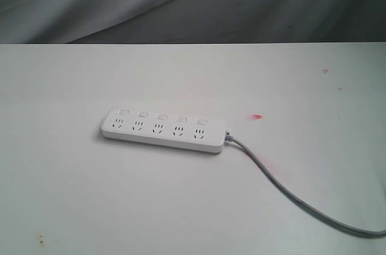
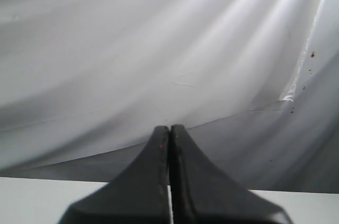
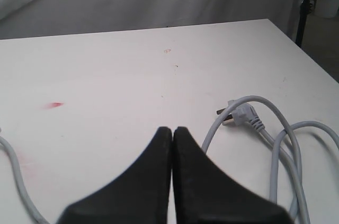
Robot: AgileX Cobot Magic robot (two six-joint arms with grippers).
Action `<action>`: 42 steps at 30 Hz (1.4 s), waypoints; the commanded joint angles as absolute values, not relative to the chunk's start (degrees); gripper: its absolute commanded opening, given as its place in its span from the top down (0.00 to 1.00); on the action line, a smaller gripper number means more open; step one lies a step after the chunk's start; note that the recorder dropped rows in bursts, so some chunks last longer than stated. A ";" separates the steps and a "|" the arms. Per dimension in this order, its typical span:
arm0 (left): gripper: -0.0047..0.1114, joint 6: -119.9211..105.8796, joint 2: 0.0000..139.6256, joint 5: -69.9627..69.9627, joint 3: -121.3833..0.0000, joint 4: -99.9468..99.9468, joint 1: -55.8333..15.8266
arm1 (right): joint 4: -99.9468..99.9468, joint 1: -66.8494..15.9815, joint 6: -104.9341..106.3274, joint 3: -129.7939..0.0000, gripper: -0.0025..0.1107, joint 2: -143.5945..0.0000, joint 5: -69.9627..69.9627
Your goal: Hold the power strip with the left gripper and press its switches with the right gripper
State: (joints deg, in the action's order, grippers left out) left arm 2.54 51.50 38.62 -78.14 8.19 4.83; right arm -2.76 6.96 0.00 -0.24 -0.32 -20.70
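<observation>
Left of centre in the exterior view, the power strip (image 1: pixel 163 130) lies flat on the white tabletop (image 1: pixel 90 207). Its five switches (image 1: pixel 161 116) line its upper edge, and the grey cord (image 1: pixel 271 179) trails off to the lower right. A red mark (image 1: pixel 258 116) sits just to its right. The left claw (image 2: pixel 169 131) is pinched fully together, gripping nothing, with grey cloth beyond. The right claw (image 3: pixel 172 131), tips pressed together and empty too, hovers over the tabletop near the plug (image 3: pixel 241 113).

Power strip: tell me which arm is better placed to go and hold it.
Probably left: the power strip lies left of centre, its cord trailing right. Both the left gripper and right gripper are shut, holding nothing.
</observation>
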 commanded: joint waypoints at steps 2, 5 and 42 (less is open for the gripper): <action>0.96 1.66 50.59 26.42 -69.72 6.96 4.74 | -2.04 7.39 0.39 0.00 0.98 0.00 -19.95; 0.96 1.15 48.69 21.47 -64.72 4.70 4.74 | -2.04 7.39 0.39 0.00 0.98 0.00 -19.95; 0.96 1.04 7.16 14.74 -11.11 -1.91 4.42 | -2.04 7.39 0.39 0.00 0.98 0.00 -19.95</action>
State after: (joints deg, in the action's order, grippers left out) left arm 1.30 8.85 15.12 -13.21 -1.88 4.69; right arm -2.76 6.96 0.00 -0.24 -0.32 -20.70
